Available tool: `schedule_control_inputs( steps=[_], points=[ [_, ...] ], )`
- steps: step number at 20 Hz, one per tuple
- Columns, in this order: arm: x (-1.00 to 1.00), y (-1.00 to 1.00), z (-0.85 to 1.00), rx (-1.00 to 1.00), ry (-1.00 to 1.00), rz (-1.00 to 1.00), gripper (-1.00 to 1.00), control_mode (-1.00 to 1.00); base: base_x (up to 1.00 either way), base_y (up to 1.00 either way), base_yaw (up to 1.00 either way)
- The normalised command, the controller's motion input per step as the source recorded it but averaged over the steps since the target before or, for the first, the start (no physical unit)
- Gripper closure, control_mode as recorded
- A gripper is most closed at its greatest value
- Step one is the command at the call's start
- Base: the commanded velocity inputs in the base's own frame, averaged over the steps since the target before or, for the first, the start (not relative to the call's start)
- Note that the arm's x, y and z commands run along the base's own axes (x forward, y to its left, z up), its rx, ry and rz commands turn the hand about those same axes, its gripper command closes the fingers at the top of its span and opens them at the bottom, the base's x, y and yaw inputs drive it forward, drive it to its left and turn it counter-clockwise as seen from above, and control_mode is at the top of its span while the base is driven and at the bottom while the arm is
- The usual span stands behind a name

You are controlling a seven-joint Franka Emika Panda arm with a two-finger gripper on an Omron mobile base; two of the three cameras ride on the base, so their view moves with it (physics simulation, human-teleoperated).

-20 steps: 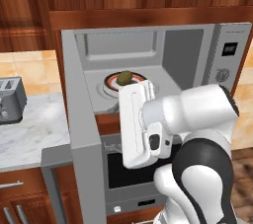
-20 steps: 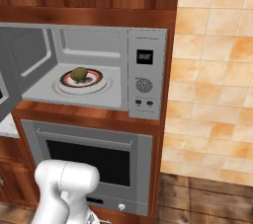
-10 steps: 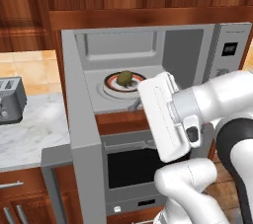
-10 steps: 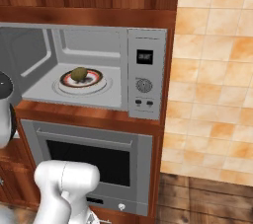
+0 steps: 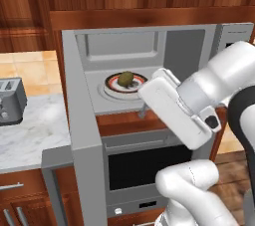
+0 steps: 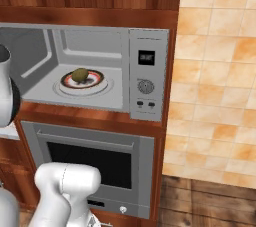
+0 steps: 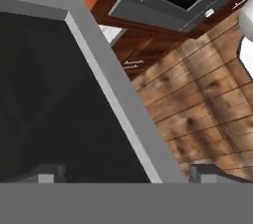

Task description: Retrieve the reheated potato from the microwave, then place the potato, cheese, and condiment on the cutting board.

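The microwave [image 5: 124, 46] stands open, its dark-window door [image 5: 82, 135] swung out to the left. Inside, the olive-brown potato [image 5: 126, 77] rests on a round plate [image 5: 112, 85]; from the right side I see the same potato [image 6: 80, 74] left of the control panel [image 6: 147, 71]. My white hand [image 5: 172, 113] hangs in front of the cavity, just right of and below the potato. In the hand view my gripper [image 7: 126, 176] is open with nothing between the tips, looking along the door [image 7: 54, 94]. The cheese, condiment and cutting board are out of view.
A grey oven [image 5: 144, 165] with a bar handle sits under the microwave. Left of the open door lie a marble counter [image 5: 30, 130] and a toaster [image 5: 10, 101]. Wood cabinets hang above, a tiled wall [image 6: 215, 71] stands to the right, and plank floor [image 7: 197, 99] lies below.
My hand has swung right across the microwave opening and tilted, and an arm link has come into the left edge of the right base view. The potato has not moved.
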Motion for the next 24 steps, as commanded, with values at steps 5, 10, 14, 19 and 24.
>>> schedule_control_inputs(
  steps=[5,10,14,19,24],
  points=[
    [0.00,-0.32,0.00,-0.39,-0.22,0.15,-1.00,-1.00,0.00,0.00,0.00],
    [0.01,-0.41,0.00,-0.36,-0.17,0.14,-1.00,-1.00,0.00,0.00,0.00],
    [0.04,-0.43,0.00,-0.31,-0.13,0.09,-1.00,-1.00,0.00,0.00,0.00],
    [0.08,-0.33,-0.16,-0.24,-0.26,0.11,-1.00,-1.00,0.00,0.00,0.00],
    [0.39,-0.36,-0.08,-0.08,-0.10,0.11,-1.00,-1.00,0.00,0.00,0.00]
  ],
)
